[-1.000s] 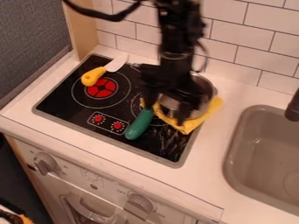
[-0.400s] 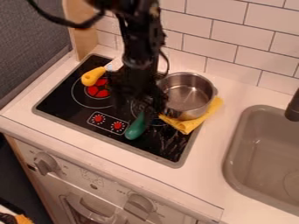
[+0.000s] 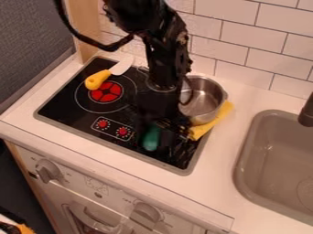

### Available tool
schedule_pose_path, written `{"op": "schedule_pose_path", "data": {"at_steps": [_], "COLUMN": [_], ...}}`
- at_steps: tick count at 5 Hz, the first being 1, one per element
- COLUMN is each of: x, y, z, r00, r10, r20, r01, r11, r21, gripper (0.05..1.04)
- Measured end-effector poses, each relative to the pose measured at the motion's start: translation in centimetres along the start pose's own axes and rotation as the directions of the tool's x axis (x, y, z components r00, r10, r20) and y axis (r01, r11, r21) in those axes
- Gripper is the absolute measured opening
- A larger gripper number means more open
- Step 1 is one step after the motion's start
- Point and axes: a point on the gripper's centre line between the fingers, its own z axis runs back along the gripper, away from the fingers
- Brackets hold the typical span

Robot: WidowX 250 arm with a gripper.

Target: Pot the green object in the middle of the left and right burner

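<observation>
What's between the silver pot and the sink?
Yellow cloth beside the pot, then bare white countertop up to the sink; the camera view shows it.

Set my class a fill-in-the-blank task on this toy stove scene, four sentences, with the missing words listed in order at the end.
1. The yellow cloth sticks out from under the round metal ____.
2. The knife has a ____ handle.
3. The stovetop panel carries ____ red knobs.
4. The black gripper hangs close to the ____ object on the stovetop.

Missing words: pot; yellow; two; green.
</observation>
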Motion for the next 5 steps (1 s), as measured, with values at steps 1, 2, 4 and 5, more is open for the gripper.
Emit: {"op": "schedule_pose_path", "data": {"at_steps": [1, 2, 4, 5], "x": [0.1, 0.4, 2.9, 4.3], "y": [0.5, 3.1, 9.3, 10.2], "z": [0.4, 2.6, 2.6, 1.5], "r00": [1.000, 0.997, 0.991, 0.989], "r10": [0.006, 0.067, 0.134, 0.149], "r20": [0.008, 0.043, 0.008, -0.001], "r01": [-0.006, -0.067, -0.134, -0.148], "r11": [1.000, 0.998, 0.990, 0.987], "r21": [0.002, 0.005, 0.041, 0.062], "gripper": [0.448, 0.445, 0.445, 0.445]}}
